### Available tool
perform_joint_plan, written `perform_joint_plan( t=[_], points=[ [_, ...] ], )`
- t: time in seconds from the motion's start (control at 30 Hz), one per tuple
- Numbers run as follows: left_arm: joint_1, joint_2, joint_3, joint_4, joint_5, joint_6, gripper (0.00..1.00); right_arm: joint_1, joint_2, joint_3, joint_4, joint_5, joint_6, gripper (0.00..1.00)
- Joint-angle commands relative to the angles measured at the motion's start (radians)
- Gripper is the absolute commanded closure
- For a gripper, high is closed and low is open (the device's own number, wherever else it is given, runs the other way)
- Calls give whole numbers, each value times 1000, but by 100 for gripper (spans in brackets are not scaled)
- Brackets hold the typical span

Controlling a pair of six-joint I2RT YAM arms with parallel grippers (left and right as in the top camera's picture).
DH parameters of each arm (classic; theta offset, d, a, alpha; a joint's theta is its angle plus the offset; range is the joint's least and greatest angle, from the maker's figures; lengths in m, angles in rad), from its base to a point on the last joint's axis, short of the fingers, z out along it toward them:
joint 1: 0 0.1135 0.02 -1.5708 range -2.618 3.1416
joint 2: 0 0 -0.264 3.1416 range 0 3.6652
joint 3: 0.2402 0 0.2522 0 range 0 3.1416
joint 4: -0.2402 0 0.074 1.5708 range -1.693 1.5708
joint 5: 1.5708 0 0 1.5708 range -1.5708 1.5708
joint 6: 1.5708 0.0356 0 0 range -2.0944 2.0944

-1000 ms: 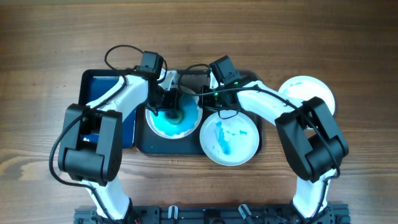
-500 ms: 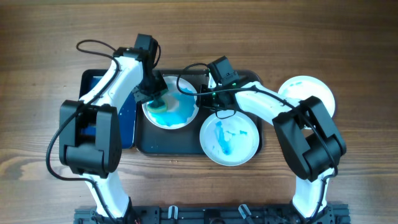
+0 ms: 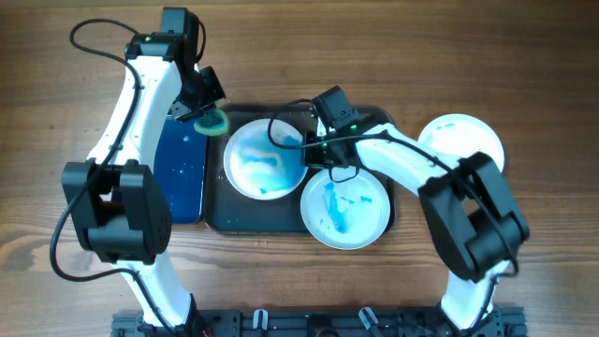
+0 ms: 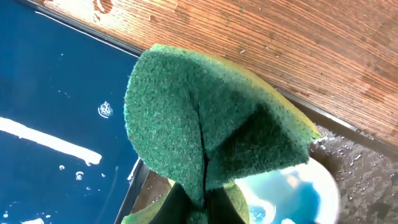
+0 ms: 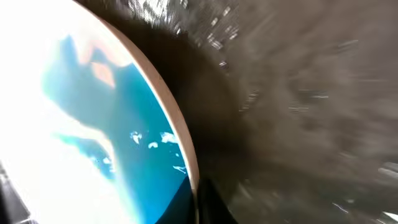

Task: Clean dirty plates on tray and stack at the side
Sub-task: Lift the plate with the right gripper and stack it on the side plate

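A white plate with blue smears [image 3: 265, 159] lies at the left of the dark tray [image 3: 253, 217]. My right gripper [image 3: 310, 145] is shut on that plate's right rim; in the right wrist view the rim [image 5: 180, 146] runs between the fingers. A second smeared plate [image 3: 344, 208] overlaps the tray's front right edge. A third, mostly white plate [image 3: 460, 140] lies on the table at the right. My left gripper [image 3: 208, 114] is shut on a green sponge [image 4: 205, 130] and holds it above the edge between the two trays.
A narrow black tray with a wet blue bottom [image 3: 173, 173] lies left of the dark tray. Wooden table [image 3: 524, 56] surrounds everything. Cables loop over the arms.
My left gripper has lifted the sponge off the left plate and moved it back and to the left, towards the blue tray. The plate shows paler smears now. The right gripper kept its hold.
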Motion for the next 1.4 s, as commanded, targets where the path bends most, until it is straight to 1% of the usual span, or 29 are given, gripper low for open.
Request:
perform_joint_plan(
  t=[0.0,0.1,0.17,0.23,0.37,0.43,0.47,0.57,0.63,0.67,0.7,0.73,0.8,0.9,0.93,0.97,1.0,1.03,1.07,1.1,1.13,1.17,1.23,1.27,1.37],
  points=[
    [5,-17,18,10,-2,20,96,45,-172,0,-55,291,-106,96],
    [4,-17,18,10,-2,20,96,88,-290,0,-113,530,-189,96],
    [4,-17,18,10,-2,20,96,111,-326,0,-125,622,-232,96],
    [4,-17,18,10,-2,20,96,168,-373,0,-145,843,-266,96],
    [4,-17,18,10,-2,20,96,267,-394,0,-137,1105,-379,96],
    [4,-17,18,10,-2,20,96,344,-394,0,-125,1317,-446,96],
    [4,-17,18,10,-2,20,96,383,-394,0,-98,1423,-500,96],
    [4,-17,18,10,-2,20,96,447,-394,0,2,1608,-621,95],
    [4,-17,18,9,-2,20,96,494,-394,0,166,1754,-791,96],
    [4,-17,18,9,-2,20,96,506,-394,0,243,1785,-876,96],
    [4,-17,18,9,-2,20,96,517,-394,0,323,1785,-978,96],
    [4,-17,18,9,-2,20,96,523,-394,0,373,1785,-1025,96],
    [4,-17,18,8,-2,20,96,531,-394,0,451,1785,-1089,96],
    [4,-17,18,1,-2,20,96,533,-394,0,490,1785,-1114,96],
    [4,-17,18,1,-2,20,96,532,-394,-1,489,1785,-1062,96],
    [4,-17,18,1,-2,20,96,524,-394,-2,489,1785,-974,96],
    [4,-17,18,1,-2,20,96,520,-394,-4,487,1785,-940,96],
    [4,-17,18,1,-2,20,96,508,-394,-19,485,1784,-866,96],
    [4,-17,18,1,-2,20,96,500,-394,-42,476,1773,-822,96],
    [4,-17,18,1,-2,20,96,496,-394,-63,450,1730,-792,96],
    [4,-17,18,1,-2,20,96,491,-394,-79,403,1658,-757,96],
    [4,-17,18,1,-2,20,96,482,-394,-87,322,1542,-699,96],
    [4,-17,18,1,-2,20,96,442,-394,-87,175,1331,-530,96],
    [4,-17,18,1,-2,20,96,393,-394,-87,113,1157,-424,96],
    [4,-17,18,1,-2,20,96,271,-391,-87,88,704,-256,96]
  ],
)
